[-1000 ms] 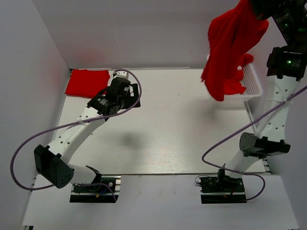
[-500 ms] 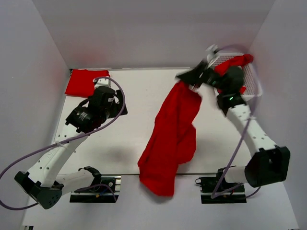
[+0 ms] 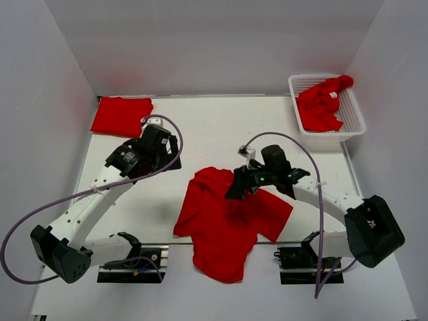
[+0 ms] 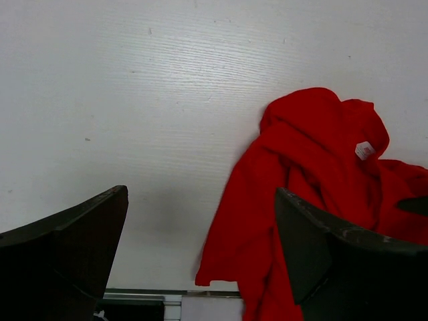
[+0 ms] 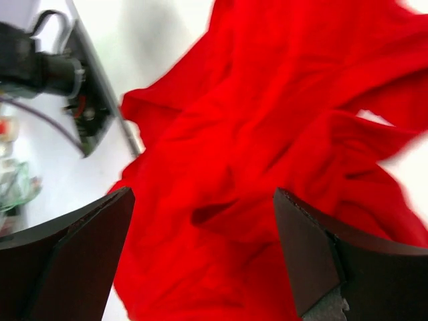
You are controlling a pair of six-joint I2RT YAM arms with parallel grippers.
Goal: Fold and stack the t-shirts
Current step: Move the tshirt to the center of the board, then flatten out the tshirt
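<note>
One crumpled red t-shirt (image 3: 224, 224) lies spread on the table's near middle, its lower part hanging over the front edge. My right gripper (image 3: 235, 187) hovers open just over its upper part; in the right wrist view the red fabric (image 5: 267, 120) fills the space below my right gripper (image 5: 204, 194), with nothing between the jaws. My left gripper (image 3: 167, 150) stands open to the shirt's left, apart from it. The left wrist view shows the shirt (image 4: 314, 167) with its white label (image 4: 364, 150) to the right of my left gripper (image 4: 200, 200). A folded t-shirt (image 3: 122, 115) lies at the far left.
A white lattice basket (image 3: 356, 114) at the back right holds another bunched red t-shirt (image 3: 319, 107). White walls close in the table on the left, back and right. The table's front edge (image 3: 167, 243) runs just ahead of the arm bases, and purple cables loop beside both arms.
The right arm swung the red shirt down from above the basket onto the table's near middle and opened its jaws, releasing it. The left arm shifted slightly toward the front.
</note>
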